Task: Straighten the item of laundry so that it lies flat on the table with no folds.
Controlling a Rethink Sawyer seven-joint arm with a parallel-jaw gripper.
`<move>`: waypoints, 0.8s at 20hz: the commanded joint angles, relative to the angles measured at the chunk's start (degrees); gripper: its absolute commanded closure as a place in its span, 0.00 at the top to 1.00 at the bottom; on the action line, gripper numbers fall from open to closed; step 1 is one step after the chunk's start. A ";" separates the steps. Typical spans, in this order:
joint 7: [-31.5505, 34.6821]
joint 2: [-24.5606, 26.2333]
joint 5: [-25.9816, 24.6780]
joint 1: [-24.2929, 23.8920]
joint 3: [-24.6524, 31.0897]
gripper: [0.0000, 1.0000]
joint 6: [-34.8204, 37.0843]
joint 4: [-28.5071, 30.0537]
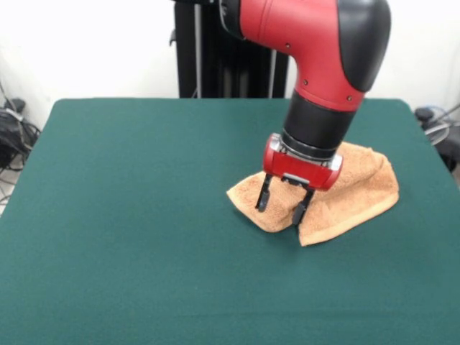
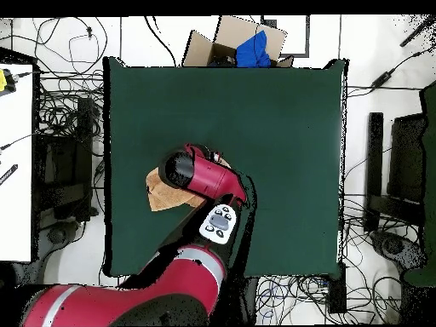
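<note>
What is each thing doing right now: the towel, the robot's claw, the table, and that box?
towel: folded and bunched up, not flat, lying on the table
gripper: open, two fingers pointing down at the towel's near edge, holding nothing
table: green top, carrying only the towel
cardboard box: open, on the floor beyond the table, something blue inside
</note>
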 commanded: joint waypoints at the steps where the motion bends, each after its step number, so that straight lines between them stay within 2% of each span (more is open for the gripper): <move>1: 11.19 1.38 -2.53 1.90 3.76 1.00 -0.87 5.36; 16: 10.70 -0.55 -1.87 1.81 5.40 1.00 1.52 8.33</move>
